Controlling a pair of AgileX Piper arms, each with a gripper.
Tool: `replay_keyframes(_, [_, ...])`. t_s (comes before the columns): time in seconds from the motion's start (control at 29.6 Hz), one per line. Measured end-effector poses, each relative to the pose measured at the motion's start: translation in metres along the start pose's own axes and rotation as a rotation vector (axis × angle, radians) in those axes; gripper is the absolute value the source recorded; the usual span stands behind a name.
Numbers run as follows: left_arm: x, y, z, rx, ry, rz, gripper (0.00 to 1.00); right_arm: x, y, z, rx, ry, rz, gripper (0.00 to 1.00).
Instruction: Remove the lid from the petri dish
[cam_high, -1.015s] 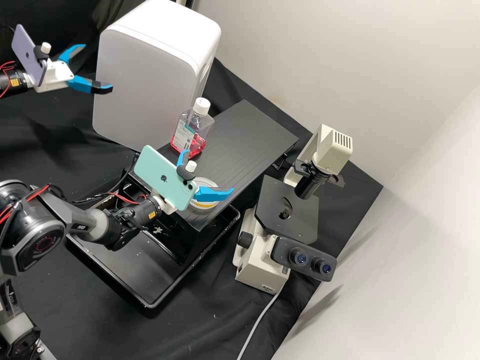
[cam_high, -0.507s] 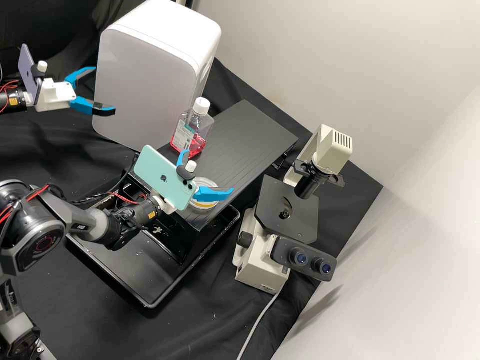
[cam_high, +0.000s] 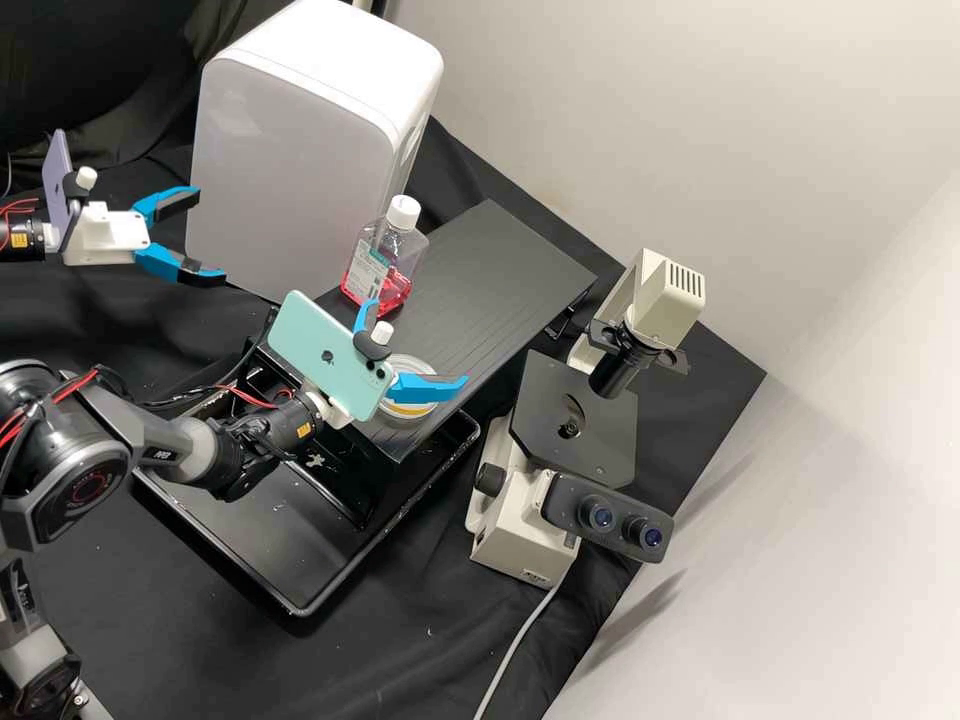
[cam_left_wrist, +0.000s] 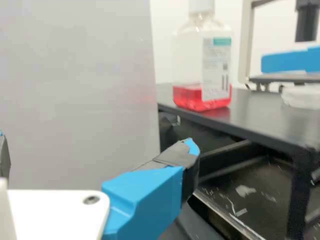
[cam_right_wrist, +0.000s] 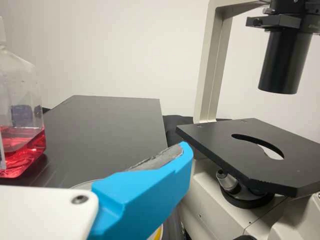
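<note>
The petri dish (cam_high: 408, 402), clear with a yellow band, sits at the near end of the raised black platform (cam_high: 490, 280). My right gripper (cam_high: 420, 342) stands open just over it; the near blue finger (cam_high: 432, 385) crosses the dish top, and the far finger (cam_high: 366, 312) is back toward the flask. In the right wrist view that finger (cam_right_wrist: 145, 187) lies above the dish rim (cam_right_wrist: 85, 185). My left gripper (cam_high: 200, 235) is open and holds nothing, off to the left in front of the white box (cam_high: 310, 130). Its finger (cam_left_wrist: 150, 195) faces the platform and the dish (cam_left_wrist: 302, 95).
A flask of red liquid (cam_high: 380, 265) stands on the platform behind the dish. A microscope (cam_high: 580, 440) stands to the right, its stage (cam_right_wrist: 245, 150) close to the platform edge. A black tray (cam_high: 290, 540) lies under the platform's near end.
My left gripper has come down and a little nearer, from beside the white box's top to its lower part, staying open. The right gripper and the dish have not moved.
</note>
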Motion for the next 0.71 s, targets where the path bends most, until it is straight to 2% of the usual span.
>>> replay_keyframes(0.1, [0.001, -0.0072, 0.003, -0.002, -0.008, -0.024, 1.0, 0.0, 0.0, 0.0, 0.0, 0.0, 0.0, 1.0])
replay_keyframes(0.2, [-0.005, -0.0152, 0.007, -0.004, -0.02, -0.059, 1.0, 0.0, 0.0, 0.0, 0.0, 0.0, 0.0, 1.0])
replay_keyframes(0.37, [-0.016, -0.0214, 0.016, 0.044, -0.043, -0.096, 1.0, 0.0, 0.0, 0.0, 0.0, 0.0, 0.0, 1.0])
replay_keyframes(0.41, [-0.016, -0.0218, 0.017, 0.054, -0.05, -0.098, 1.0, 0.0, 0.0, 0.0, 0.0, 0.0, 0.0, 1.0])
replay_keyframes(0.51, [-0.016, -0.022, 0.018, 0.06, -0.057, -0.099, 1.0, 0.0, 0.0, 0.0, 0.0, 0.0, 0.0, 1.0])
replay_keyframes(0.71, [-0.002, -0.0231, 0.017, 0.091, -0.091, -0.087, 1.0, 0.0, 0.0, 0.0, 0.0, 0.0, 0.0, 1.0])
